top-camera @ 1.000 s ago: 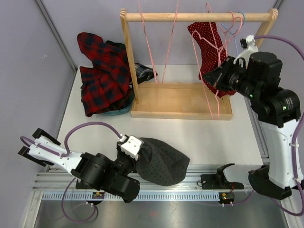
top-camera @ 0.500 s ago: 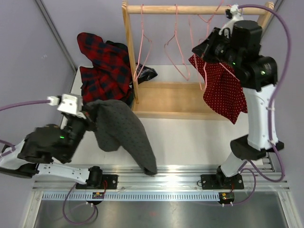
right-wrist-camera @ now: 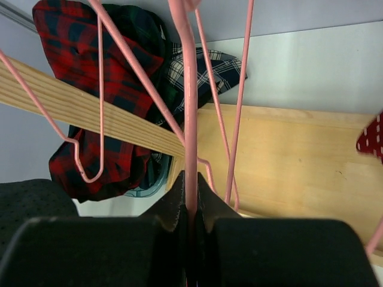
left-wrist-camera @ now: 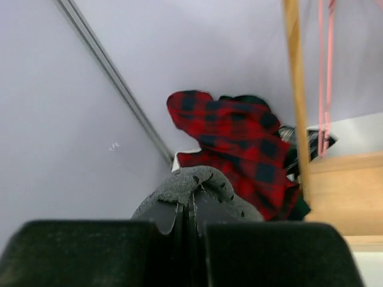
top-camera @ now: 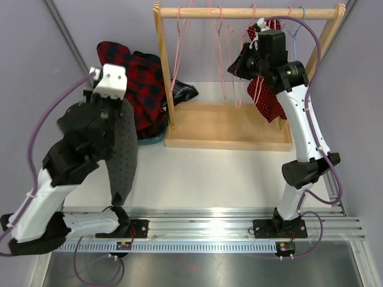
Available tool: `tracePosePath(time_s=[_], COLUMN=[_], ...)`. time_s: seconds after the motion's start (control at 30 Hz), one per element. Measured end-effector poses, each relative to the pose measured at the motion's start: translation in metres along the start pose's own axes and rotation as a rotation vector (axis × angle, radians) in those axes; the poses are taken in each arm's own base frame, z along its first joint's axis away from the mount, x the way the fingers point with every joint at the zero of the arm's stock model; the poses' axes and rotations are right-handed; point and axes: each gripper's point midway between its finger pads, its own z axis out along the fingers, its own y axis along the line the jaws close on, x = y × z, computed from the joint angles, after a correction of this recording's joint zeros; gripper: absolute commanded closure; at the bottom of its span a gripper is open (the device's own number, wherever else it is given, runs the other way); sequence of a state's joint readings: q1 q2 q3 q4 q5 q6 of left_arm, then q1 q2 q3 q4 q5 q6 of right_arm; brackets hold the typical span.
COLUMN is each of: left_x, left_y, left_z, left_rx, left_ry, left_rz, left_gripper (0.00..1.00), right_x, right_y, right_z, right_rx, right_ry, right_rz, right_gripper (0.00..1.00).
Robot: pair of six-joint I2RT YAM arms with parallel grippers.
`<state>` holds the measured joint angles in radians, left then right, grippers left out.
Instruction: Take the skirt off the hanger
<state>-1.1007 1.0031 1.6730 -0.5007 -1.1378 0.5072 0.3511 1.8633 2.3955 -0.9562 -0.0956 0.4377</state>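
Note:
A grey dotted skirt (top-camera: 122,155) hangs from my left gripper (top-camera: 114,113), which is raised over the table's left side. In the left wrist view that gripper (left-wrist-camera: 190,212) is shut on a fold of the grey skirt (left-wrist-camera: 203,185). My right gripper (top-camera: 240,64) is up by the wooden rail (top-camera: 239,12). In the right wrist view it (right-wrist-camera: 191,206) is shut on the wire of a bare pink hanger (right-wrist-camera: 190,119). A red dotted skirt (top-camera: 269,98) hangs behind the right arm at the rail's right end.
The wooden rack's base (top-camera: 221,128) lies across the back of the table, its left post (top-camera: 163,66) upright. Other pink hangers (top-camera: 182,54) dangle from the rail. A pile of red plaid clothes (top-camera: 140,78) sits at the back left, close to the grey skirt.
The left arm has risen from the near edge and carried the grey skirt up to the left. The right arm has dropped a little and shifted left with the pink hanger.

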Motion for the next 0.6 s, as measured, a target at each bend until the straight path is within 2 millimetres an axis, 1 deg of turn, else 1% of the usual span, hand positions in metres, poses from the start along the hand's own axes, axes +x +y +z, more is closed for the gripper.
tracePosePath(time_s=[0.03, 0.07, 0.17, 0.2, 0.23, 0.27, 0.3, 0.4, 0.5, 0.57, 0.6], left_x=[0.004, 0.013, 0.043, 0.050, 0.053, 0.056, 0.059, 0.062, 0.054, 0.054, 0.057], left_y=[0.000, 0.006, 0.016, 0.020, 0.022, 0.027, 0.031, 0.043, 0.048, 0.047, 0.045], left_z=[0.013, 0.029, 0.077, 0.092, 0.106, 0.123, 0.140, 0.182, 0.217, 0.237, 0.246], left_rx=[-0.013, -0.060, -0.115, -0.120, -0.121, -0.132, -0.134, -0.147, -0.156, -0.158, -0.154], left_ry=[0.015, 0.055, 0.176, 0.211, 0.232, 0.250, 0.258, 0.256, 0.215, 0.193, 0.185], left_rz=[0.017, 0.033, 0.053, 0.042, 0.022, -0.016, -0.055, -0.158, -0.217, -0.243, -0.257], left_gripper=[1.00, 1.00, 1.00, 1.00, 1.00, 1.00, 1.00, 1.00, 1.00, 1.00, 1.00], right_x=[0.002, 0.004, 0.009, 0.011, 0.013, 0.016, 0.020, 0.036, 0.057, 0.073, 0.080], right_y=[-0.001, -0.002, -0.004, -0.005, -0.006, -0.008, -0.010, -0.019, -0.030, -0.037, -0.041], right_z=[0.000, -0.001, -0.007, -0.009, -0.013, -0.017, -0.020, -0.025, -0.031, -0.042, -0.052], right_rx=[0.001, -0.002, -0.006, -0.008, -0.010, -0.007, -0.001, 0.019, 0.045, 0.057, 0.065], right_ry=[0.002, -0.001, -0.011, -0.016, -0.020, -0.016, -0.009, 0.027, 0.073, 0.096, 0.104], right_rz=[0.000, 0.000, -0.001, -0.001, 0.002, 0.005, 0.008, 0.006, 0.011, 0.012, 0.013], right_gripper=[1.00, 1.00, 1.00, 0.72, 0.47, 0.28, 0.01, 0.01, 0.00, 0.00, 0.01])
